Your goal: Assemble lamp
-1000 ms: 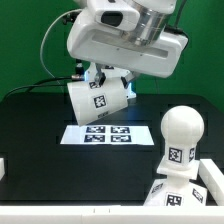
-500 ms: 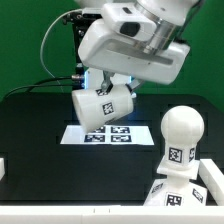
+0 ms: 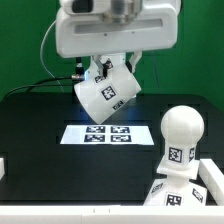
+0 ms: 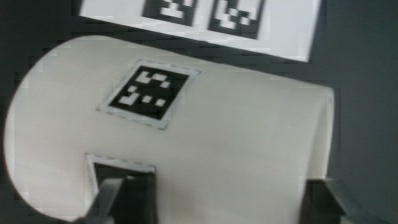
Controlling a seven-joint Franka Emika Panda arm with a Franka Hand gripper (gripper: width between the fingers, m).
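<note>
Lamp shade (image 3: 107,96), the tapered white cup with a black-and-white tag on its side, hangs tilted in the air above the black table (image 3: 35,125), clear of everything below. The gripper (image 3: 104,70) grasps it at its upper end. In the wrist view the shade (image 4: 196,130) fills most of the frame, and the two dark fingers (image 4: 112,195) sit on either side of its near rim, closed in against it; the actual contact is at the frame's edge and blurred, so the hold looks firm but I cannot see the pads themselves.

Below and slightly behind the shade, the marker board (image 3: 101,133) lies flat on the table; the wrist view shows the marker board (image 4: 214,20) beyond the shade's far end.

At the exterior view's right, well apart from the shade, the ball-headed bulb (image 3: 180,135) stands upright on its neck, seated on the stepped square base (image 3: 205,192) at the near corner of the table.
</note>
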